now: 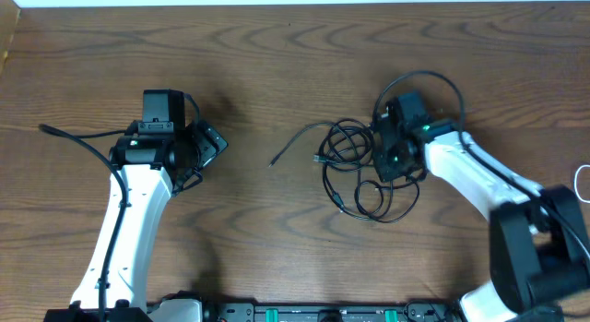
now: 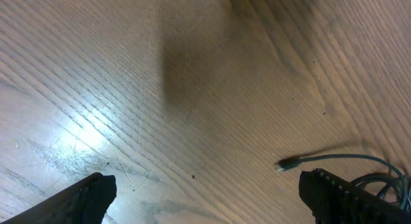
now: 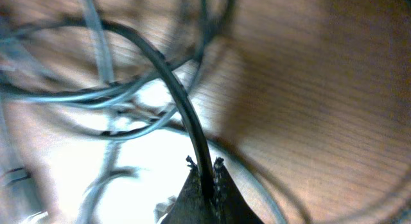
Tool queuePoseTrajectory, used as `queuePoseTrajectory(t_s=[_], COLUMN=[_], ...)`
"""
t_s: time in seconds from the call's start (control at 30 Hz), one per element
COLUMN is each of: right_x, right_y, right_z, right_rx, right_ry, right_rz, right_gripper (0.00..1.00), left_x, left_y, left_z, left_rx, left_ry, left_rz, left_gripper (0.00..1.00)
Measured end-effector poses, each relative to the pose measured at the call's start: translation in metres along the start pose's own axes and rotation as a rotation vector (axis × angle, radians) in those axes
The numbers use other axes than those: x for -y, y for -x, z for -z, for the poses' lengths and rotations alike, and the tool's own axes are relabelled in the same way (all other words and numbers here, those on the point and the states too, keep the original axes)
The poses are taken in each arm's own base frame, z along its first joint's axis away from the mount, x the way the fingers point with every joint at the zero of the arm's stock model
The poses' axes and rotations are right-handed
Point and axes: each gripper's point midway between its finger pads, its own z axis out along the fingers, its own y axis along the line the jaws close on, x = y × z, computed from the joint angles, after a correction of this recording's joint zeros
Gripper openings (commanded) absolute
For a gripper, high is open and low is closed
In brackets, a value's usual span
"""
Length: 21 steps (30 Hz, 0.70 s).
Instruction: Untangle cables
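Note:
A tangle of thin black cables (image 1: 355,165) lies in loops on the wooden table, right of centre, with one loose end (image 1: 277,160) trailing left. My right gripper (image 1: 387,161) sits over the tangle's right side. In the right wrist view its jaws (image 3: 205,165) are shut on a black cable (image 3: 173,89) that runs up between the fingertips, with other loops blurred behind. My left gripper (image 1: 207,151) is open and empty, well left of the tangle. In the left wrist view (image 2: 205,192) a cable plug end (image 2: 287,163) lies near the right finger. No white cable shows in the tangle.
The wooden table (image 1: 277,64) fills the view. A white cord loop (image 1: 583,179) shows at the far right edge. Thick black wires run along both arms. The robot base rail (image 1: 304,313) lies along the front edge.

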Motion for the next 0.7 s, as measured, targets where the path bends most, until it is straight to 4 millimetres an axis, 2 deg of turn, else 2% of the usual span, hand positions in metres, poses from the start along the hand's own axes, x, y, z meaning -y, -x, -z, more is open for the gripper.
queuePoseTrajectory(t_s=[0.03,0.07,0.1,0.17,0.2,0.23,0.3,0.33,0.5,0.57,0.7], right_x=[-0.004,-0.013,-0.026,-0.043,-0.049,-0.061,-0.071,-0.074,-0.083,-0.085,-0.087], right_y=[0.009,0.021,0.035,0.052,0.055,0.056,0.052,0.051,0.046,0.044,0.052], right_z=[0.011,0.034,0.065,0.108,0.127,0.158,0.192,0.202,0.226,0.232,0.239], right_rx=[0.035,0.081,0.159,0.282,0.333,0.414,0.502,0.528,0.592,0.61,0.654], right_ry=[0.013,0.051,0.098,0.161,0.183,0.219,0.249,0.257,0.285,0.292,0.296], right_rz=[0.004,0.011,0.028,0.066,0.086,0.122,0.164,0.177,0.209,0.217,0.227], right_gripper=[0.01,0.01,0.01,0.01,0.01,0.01,0.01,0.01,0.01,0.01,0.01], left_x=[0.0,0.0,0.0,0.003,0.006,0.01,0.02,0.027,0.059,0.087,0.114], left_y=[0.0,0.0,0.0,-0.004,-0.006,-0.01,-0.017,-0.023,-0.04,-0.053,-0.076], left_z=[0.0,0.0,0.0,0.0,0.0,0.001,0.002,0.004,0.014,0.026,0.039], left_rx=[0.0,0.0,-0.001,-0.023,-0.035,-0.059,-0.102,-0.136,-0.223,-0.267,-0.305], left_ry=[-0.001,-0.001,-0.001,-0.018,-0.034,-0.06,-0.114,-0.155,-0.334,-0.482,-0.603], left_rz=[0.0,0.0,0.0,0.0,0.0,0.0,-0.002,-0.007,-0.098,-0.203,-0.333], left_gripper=[0.98,0.98,0.98,0.98,0.98,0.98,0.98,0.98,0.98,0.98,0.98])
